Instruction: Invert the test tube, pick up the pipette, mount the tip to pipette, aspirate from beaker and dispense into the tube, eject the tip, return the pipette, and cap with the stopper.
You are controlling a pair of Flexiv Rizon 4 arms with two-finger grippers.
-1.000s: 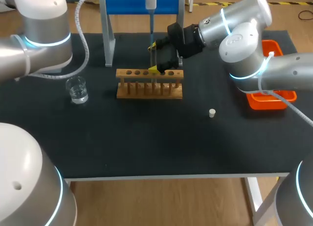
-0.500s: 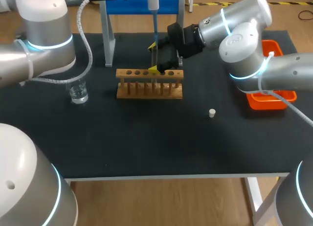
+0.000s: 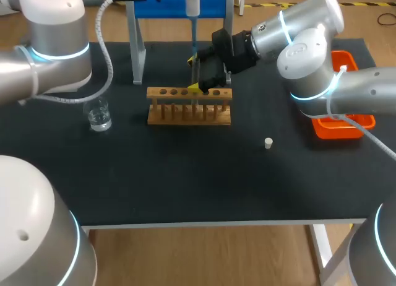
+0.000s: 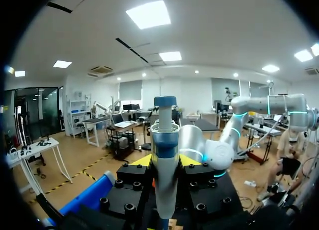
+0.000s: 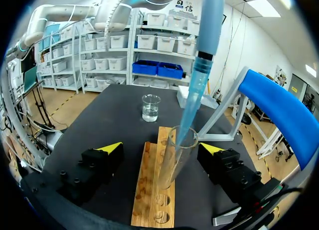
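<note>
My left gripper is shut on the white-and-blue pipette, which hangs upright above the wooden rack. The pipette's blue tip reaches down into the mouth of the clear test tube, which stands in the rack. My right gripper is open, with one yellow-tipped finger on each side of the tube and neither touching it. In the head view the right gripper sits just behind the rack. The glass beaker with water stands to the left of the rack. The small white stopper lies on the black mat to the right.
A blue pipette stand with grey legs rises behind the rack. An orange tray sits at the table's right edge, partly under my right arm. The beaker stands beyond the rack's far end in the right wrist view.
The left arm's elbow swayed slightly and the pipette shifted a little sideways and down toward the tube. The right arm has stayed still.
</note>
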